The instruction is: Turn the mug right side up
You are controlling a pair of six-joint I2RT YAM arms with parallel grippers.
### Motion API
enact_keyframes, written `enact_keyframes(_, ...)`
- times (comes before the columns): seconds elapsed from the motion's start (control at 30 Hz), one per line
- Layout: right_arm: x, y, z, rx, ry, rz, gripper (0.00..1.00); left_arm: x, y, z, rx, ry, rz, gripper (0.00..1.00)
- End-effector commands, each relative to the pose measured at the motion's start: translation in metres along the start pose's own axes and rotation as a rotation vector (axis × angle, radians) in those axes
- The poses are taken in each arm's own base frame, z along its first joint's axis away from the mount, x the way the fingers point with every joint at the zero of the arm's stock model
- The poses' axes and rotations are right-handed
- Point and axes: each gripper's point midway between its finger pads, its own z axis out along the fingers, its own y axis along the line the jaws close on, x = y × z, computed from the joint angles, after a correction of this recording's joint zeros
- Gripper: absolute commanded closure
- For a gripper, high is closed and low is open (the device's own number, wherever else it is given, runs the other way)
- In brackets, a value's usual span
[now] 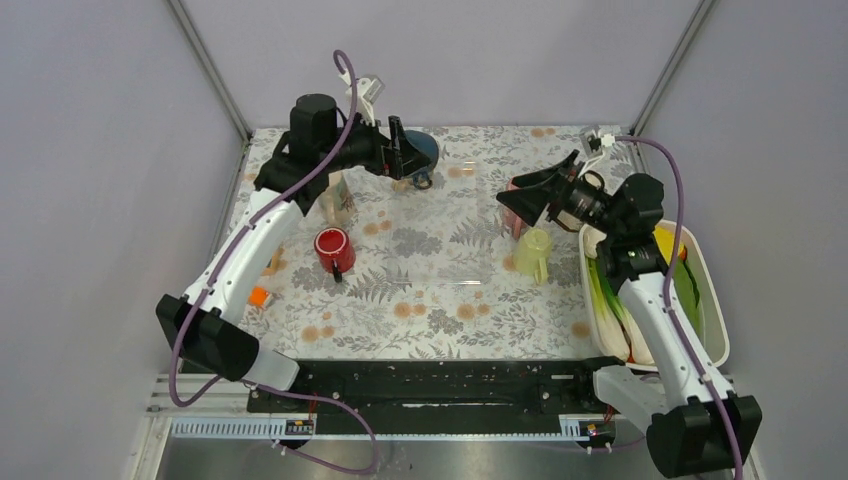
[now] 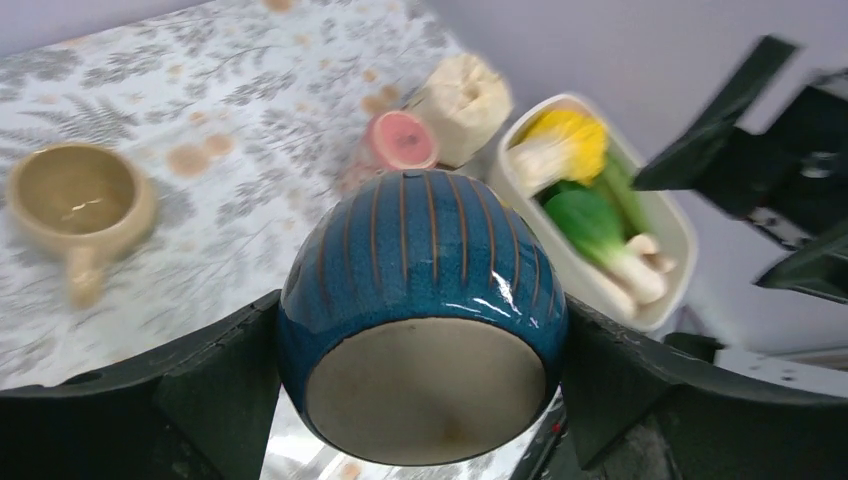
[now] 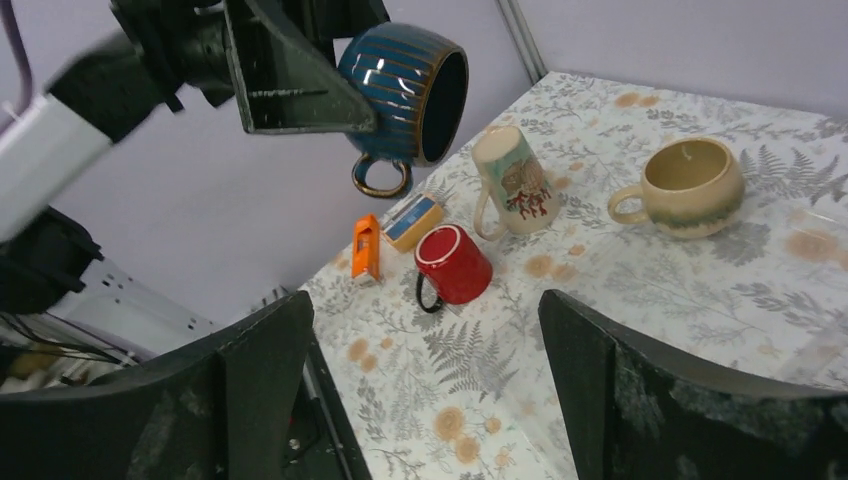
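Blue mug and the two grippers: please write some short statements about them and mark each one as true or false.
1. The left gripper is shut on the blue mug. True.
2. The blue mug stands on the table. False: it is held in the air, its mouth facing sideways.
3. The right gripper holds the beige mug. False: it is open and empty; the beige mug sits upright on the table.
4. The white tray holds vegetables. True.

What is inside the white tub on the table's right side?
In the white tub: a yellow vegetable and a green leafy vegetable with white stalks. The right arm covers part of it from above.
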Motion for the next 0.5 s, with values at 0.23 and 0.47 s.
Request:
enact_keyframes(0.23,-0.033,-0.01,0.039,-0.134,-0.199,0.361,0.11,-0.046,-0.057,-0.012,0.473,-0.348,-0.167,1.0)
enact_keyframes(0.47,0.01,-0.009,0.071,-0.169,-0.117,0.535,0.15,-0.036,-0.048,-0.001,0.549,-0.369,-0.191,1.0)
